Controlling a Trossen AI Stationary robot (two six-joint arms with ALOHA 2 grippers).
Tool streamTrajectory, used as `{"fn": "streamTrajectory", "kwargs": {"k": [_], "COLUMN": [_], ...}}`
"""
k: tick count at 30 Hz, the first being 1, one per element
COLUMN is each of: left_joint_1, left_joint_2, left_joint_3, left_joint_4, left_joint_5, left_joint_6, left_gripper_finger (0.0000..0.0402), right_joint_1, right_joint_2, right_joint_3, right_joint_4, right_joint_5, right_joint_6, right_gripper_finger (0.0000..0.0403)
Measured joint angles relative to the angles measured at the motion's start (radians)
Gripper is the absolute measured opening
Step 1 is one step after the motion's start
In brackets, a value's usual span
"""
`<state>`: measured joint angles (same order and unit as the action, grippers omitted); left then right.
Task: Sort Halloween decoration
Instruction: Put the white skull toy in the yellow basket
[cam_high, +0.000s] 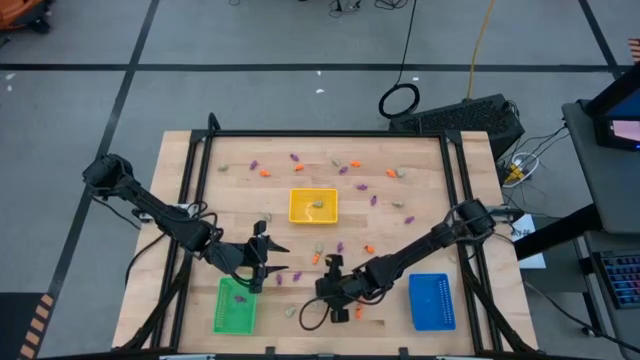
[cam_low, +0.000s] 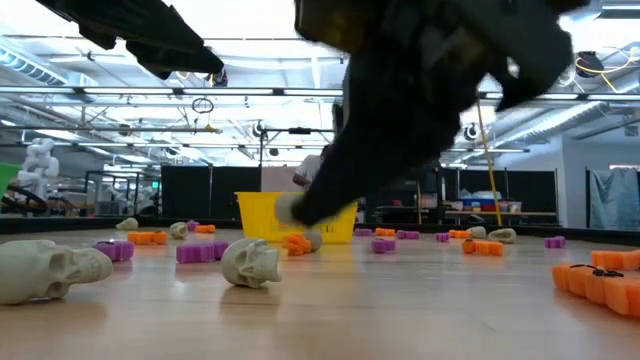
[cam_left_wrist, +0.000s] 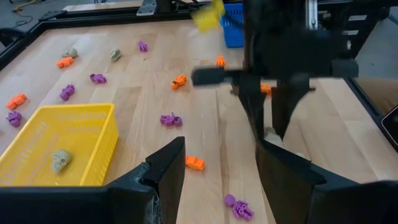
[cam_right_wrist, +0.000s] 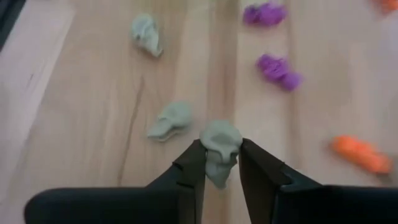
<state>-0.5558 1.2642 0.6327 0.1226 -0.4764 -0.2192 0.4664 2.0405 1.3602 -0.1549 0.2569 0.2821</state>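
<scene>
The right gripper (cam_right_wrist: 218, 163) is near the front of the table, between the green tray (cam_high: 234, 305) and the blue tray (cam_high: 432, 301). Its two fingers pinch a pale grey skull (cam_right_wrist: 220, 148). On the wood just past it lie two more skulls (cam_right_wrist: 170, 120), two purple bits (cam_right_wrist: 278, 69) and an orange one (cam_right_wrist: 359, 153).

The left gripper (cam_high: 262, 263) hangs just above the far end of the green tray, close to the right one. Its jaws are spread apart and hold nothing. A purple bit (cam_high: 238, 298) lies in the green tray.

More skulls (cam_low: 250, 263), purple bits (cam_low: 196, 252) and orange bits (cam_low: 600, 280) lie on the front half of the table.

In the middle stands the yellow tray (cam_high: 313, 192) with a skull (cam_left_wrist: 59, 160) inside it.

Farther back, many small orange (cam_high: 264, 172), purple (cam_high: 295, 157) and pale (cam_high: 401, 173) bits lie spread out over the far part of the table (cam_high: 190, 228).
</scene>
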Motion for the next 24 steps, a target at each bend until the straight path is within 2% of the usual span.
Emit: {"fn": "streamTrajectory", "kwargs": {"k": [12, 24], "left_joint_1": [0.000, 0.000], "left_joint_2": [0.000, 0.000], "left_joint_3": [0.000, 0.000], "left_joint_4": [0.000, 0.002], "left_joint_5": [0.000, 0.000], "left_joint_6": [0.013, 0.016], "left_gripper_finger": [0.0193, 0.0193], "right_joint_1": [0.000, 0.002], "right_joint_2": [-0.048, -0.048], "right_joint_3": [0.002, 0.002], "right_joint_4": [-0.055, -0.062], "right_joint_5": [0.092, 0.303], "right_joint_6": [-0.049, -0.119], "right_gripper_finger": [0.0065, 0.0065]}}
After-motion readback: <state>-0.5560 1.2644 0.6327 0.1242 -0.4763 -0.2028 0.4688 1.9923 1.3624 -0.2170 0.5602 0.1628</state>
